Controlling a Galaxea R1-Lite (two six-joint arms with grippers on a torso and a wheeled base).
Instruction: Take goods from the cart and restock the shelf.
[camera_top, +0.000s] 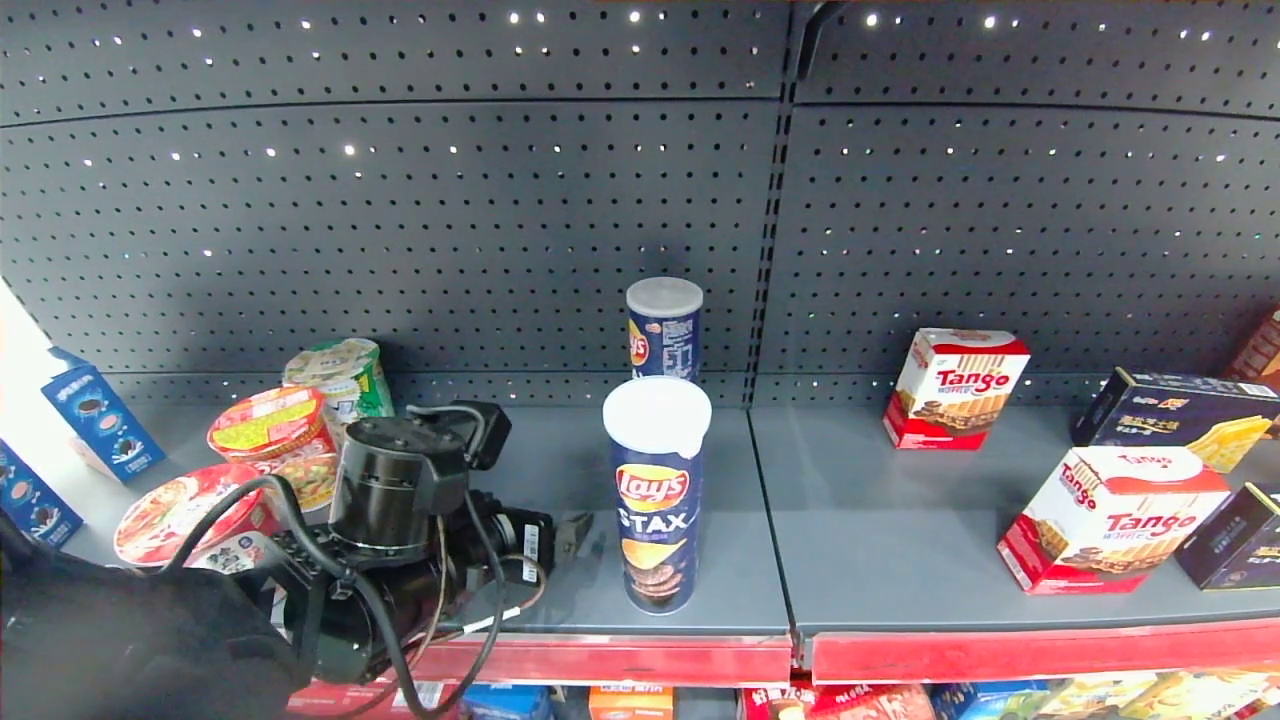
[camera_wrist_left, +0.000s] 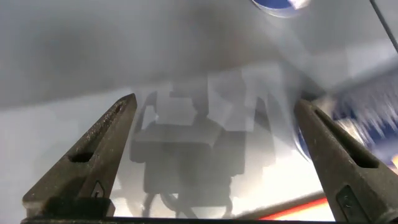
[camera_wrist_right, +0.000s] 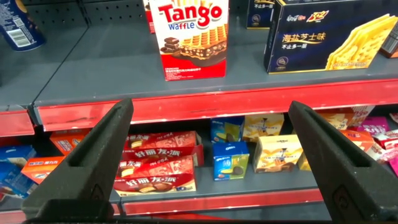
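Observation:
A tall blue chip can (camera_top: 657, 500) with a white lid stands upright near the front of the grey shelf (camera_top: 880, 540). A second, smaller can (camera_top: 664, 328) stands behind it at the back wall. My left gripper (camera_top: 575, 535) lies low over the shelf just left of the front can, open and holding nothing. In the left wrist view the left gripper (camera_wrist_left: 216, 102) has its fingers spread over bare shelf, with the blurred blue can (camera_wrist_left: 367, 124) beside one finger. My right gripper (camera_wrist_right: 209, 106) is open and empty, facing the shelf front below a waffle box (camera_wrist_right: 189, 37).
Noodle bowls (camera_top: 270, 430) and a green cup (camera_top: 340, 375) crowd the shelf's left, with blue cookie boxes (camera_top: 100, 420) beyond. Waffle boxes (camera_top: 955, 388) (camera_top: 1110, 520) and dark boxes (camera_top: 1180, 405) sit at the right. A lower shelf (camera_wrist_right: 236, 190) holds several snack boxes.

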